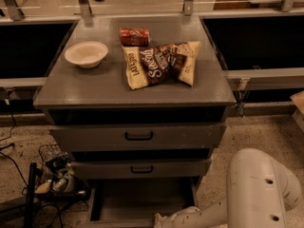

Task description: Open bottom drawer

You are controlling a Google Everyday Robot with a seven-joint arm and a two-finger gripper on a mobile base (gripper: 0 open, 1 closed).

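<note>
**A:** Where is the bottom drawer?

**B:** The slim grey metal bottom drawer point(140, 199) is at the foot of the grey metal cabinet point(118, 87). It is drawn out toward the camera, and its flat grey inside shows below the mid-sized drawer front point(95, 169) with its small black handle.

**A:** And the gripper?

**B:** The white gripper point(159, 220) sits low at the front edge of that open drawer, a little right of its middle. It is on the end of the bulky white robot arm point(256, 189), which reaches in from the cabinet's lower right. The edge of the view cuts it off, so I cannot tell how far open it is or whether it has hold of anything.

**A:** Any writing on top of the cabinet?

**B:** A brown and cream crisp bag point(161, 63) lies flat near the middle of the top. It has large white script that seems to begin with "S", though I cannot read it surely. Just behind it lies a small red can point(134, 36) with lettering too small to read. A round cream bowl point(86, 54) stands toward the left edge, well apart from both.

**A:** Anything beside the cabinet?

**B:** A black wire basket point(59, 175) of small things sits on the speckled floor at the lower left.
</note>
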